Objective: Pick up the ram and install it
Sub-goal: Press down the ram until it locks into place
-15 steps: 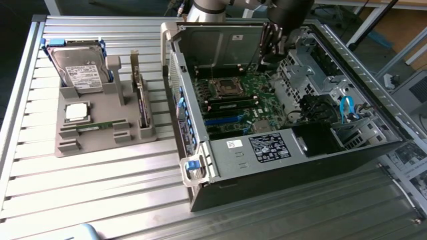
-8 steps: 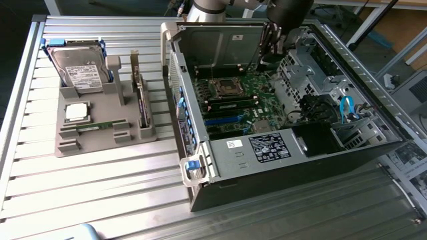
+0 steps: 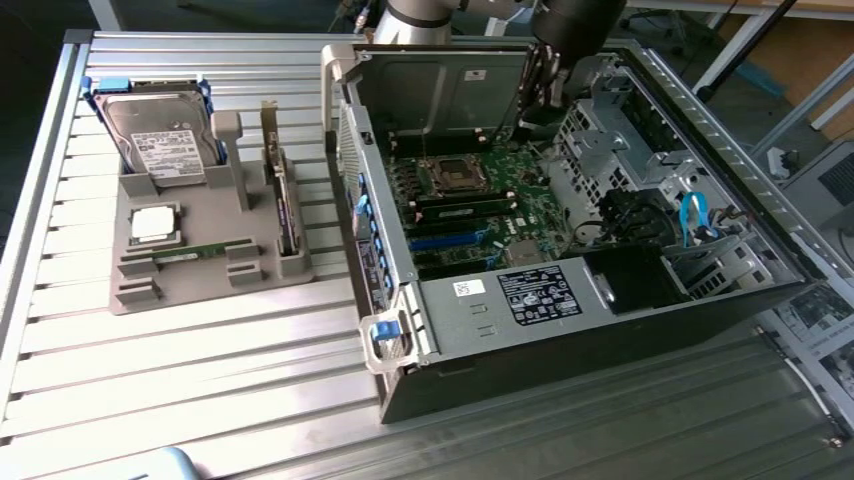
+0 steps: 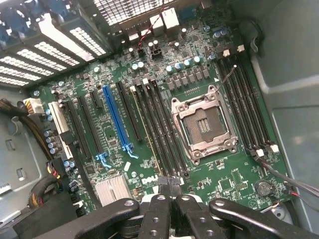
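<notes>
One white label [image 3: 535, 298]; text unreadable

The arm [image 3: 574, 30] is cut off by the exterior view's upper edge.

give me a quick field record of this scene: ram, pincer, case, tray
ram: long thin green circuit-board stick lying in the grey holder tray, not picked up
pincer: black pincer shut, holding nothing, above the green motherboard inside the case
case: open black and silver computer tower, empty CPU socket, empty memory slots
tray extras: silver hard drive, square silver CPU chip
</notes>
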Robot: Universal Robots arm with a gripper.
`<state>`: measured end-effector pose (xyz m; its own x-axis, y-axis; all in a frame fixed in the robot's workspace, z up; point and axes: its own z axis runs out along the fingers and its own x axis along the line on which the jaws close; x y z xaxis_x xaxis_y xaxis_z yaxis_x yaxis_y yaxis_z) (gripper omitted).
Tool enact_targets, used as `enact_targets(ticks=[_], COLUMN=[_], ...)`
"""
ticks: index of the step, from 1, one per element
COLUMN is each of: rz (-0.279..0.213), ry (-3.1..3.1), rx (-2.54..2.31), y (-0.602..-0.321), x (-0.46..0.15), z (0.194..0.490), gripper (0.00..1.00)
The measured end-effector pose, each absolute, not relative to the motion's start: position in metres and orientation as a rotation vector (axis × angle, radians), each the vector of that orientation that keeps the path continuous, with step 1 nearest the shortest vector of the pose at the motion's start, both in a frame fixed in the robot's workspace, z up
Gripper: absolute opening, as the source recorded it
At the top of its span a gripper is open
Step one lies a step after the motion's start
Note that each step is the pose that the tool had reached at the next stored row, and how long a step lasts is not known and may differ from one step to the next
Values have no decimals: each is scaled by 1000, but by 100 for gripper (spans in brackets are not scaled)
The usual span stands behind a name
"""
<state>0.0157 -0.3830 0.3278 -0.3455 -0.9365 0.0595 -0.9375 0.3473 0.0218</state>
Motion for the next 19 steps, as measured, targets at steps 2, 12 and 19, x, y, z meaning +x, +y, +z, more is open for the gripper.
enact_targets(ticks=[2, 12, 19], rz=[24, 22, 21], ry=[-2536, -2574, -2604], rx=[1747, 1691, 1644], y=[-382, -380, -379], x=[16, 15, 15], z=[328, 328, 328], gripper=[11, 11, 11])
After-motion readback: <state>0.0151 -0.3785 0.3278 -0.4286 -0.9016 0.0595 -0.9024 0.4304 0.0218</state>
